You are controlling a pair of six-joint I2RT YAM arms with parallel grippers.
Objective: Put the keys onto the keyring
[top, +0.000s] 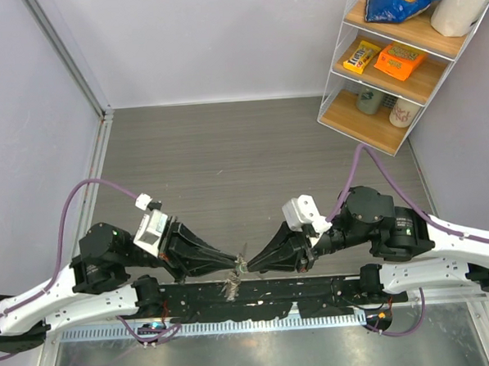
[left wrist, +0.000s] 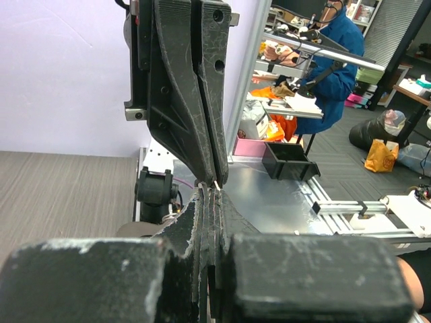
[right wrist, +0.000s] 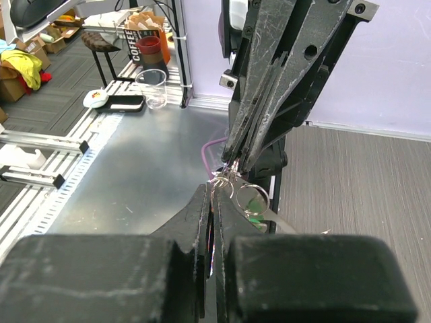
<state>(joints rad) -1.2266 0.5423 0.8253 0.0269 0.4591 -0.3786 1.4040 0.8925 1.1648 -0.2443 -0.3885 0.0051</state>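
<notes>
My left gripper [top: 237, 265] and right gripper [top: 249, 267] meet tip to tip above the table's near edge, both shut. In the right wrist view the keyring [right wrist: 223, 183], a thin silvery loop, is pinched at my right gripper [right wrist: 217, 195] tips. My left gripper [right wrist: 237, 163] comes down onto the same loop. A green-headed key [right wrist: 253, 207] hangs from the ring beside the tips. In the top view the keys [top: 232, 286] dangle below the meeting point. In the left wrist view my left gripper [left wrist: 210, 195] is shut, with only a bright metal sliver [left wrist: 217, 182] showing at the tips.
A wire shelf [top: 402, 60] with snacks, cups and a paper roll stands at the far right. The black arm-base rail [top: 259, 297] runs along the near edge just under the keys. Purple cables [top: 81, 191] loop beside each arm.
</notes>
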